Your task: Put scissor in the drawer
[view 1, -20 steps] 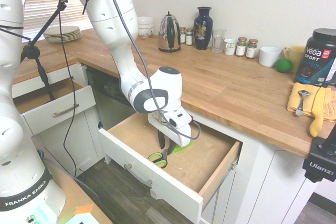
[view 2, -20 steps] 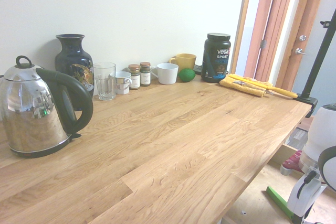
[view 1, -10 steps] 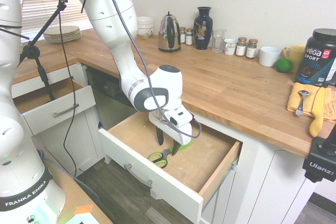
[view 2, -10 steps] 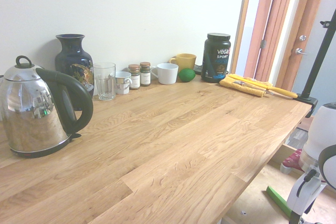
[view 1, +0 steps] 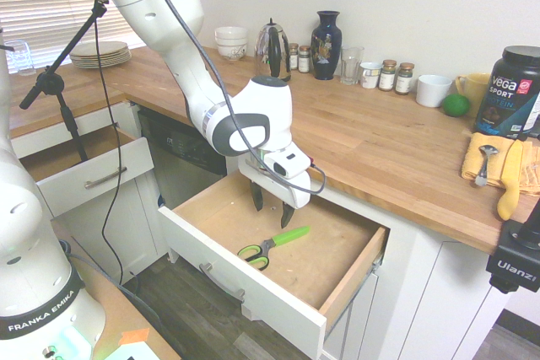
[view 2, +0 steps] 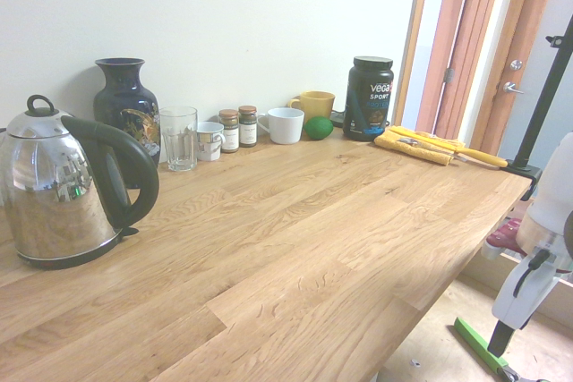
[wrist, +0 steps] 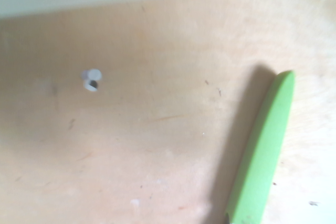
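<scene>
From the first exterior view, I see the scissors [view 1: 268, 247] lying on the bottom of the open drawer [view 1: 242, 273], just below the middle of the frame; their green cover points up and right, the looped handles down and left; the jaws [view 1: 270, 212] stand open above the drawer, apart from the scissors; the kettle [view 1: 272, 52] and blue vase [view 1: 326, 45] stand on the desk [view 1: 363, 128], top centre.

In the second exterior view, the green cover shows at lower right; the kettle fills the left side.

The wrist view shows the cover at lower right, slightly blurred.
</scene>
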`<state>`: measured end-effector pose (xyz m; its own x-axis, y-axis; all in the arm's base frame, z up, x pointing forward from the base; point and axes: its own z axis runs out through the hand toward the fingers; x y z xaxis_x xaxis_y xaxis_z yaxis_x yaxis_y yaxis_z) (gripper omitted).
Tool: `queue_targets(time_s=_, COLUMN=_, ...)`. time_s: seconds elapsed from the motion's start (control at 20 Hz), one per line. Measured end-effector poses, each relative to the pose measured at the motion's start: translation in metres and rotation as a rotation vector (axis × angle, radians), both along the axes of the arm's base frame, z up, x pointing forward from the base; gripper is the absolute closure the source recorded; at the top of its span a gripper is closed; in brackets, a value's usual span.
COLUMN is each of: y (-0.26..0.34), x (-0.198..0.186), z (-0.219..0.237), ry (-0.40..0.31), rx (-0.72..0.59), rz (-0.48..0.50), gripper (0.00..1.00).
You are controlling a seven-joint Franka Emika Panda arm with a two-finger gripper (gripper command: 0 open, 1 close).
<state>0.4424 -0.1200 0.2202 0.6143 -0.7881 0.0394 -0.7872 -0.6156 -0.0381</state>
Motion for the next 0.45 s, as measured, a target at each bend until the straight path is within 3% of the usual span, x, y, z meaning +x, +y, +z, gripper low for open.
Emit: queue_targets(time_s=0.45, y=0.013, x=-0.019, z=0.068, ry=-0.018, rx=0.012, rz=0.003, gripper=0.0)
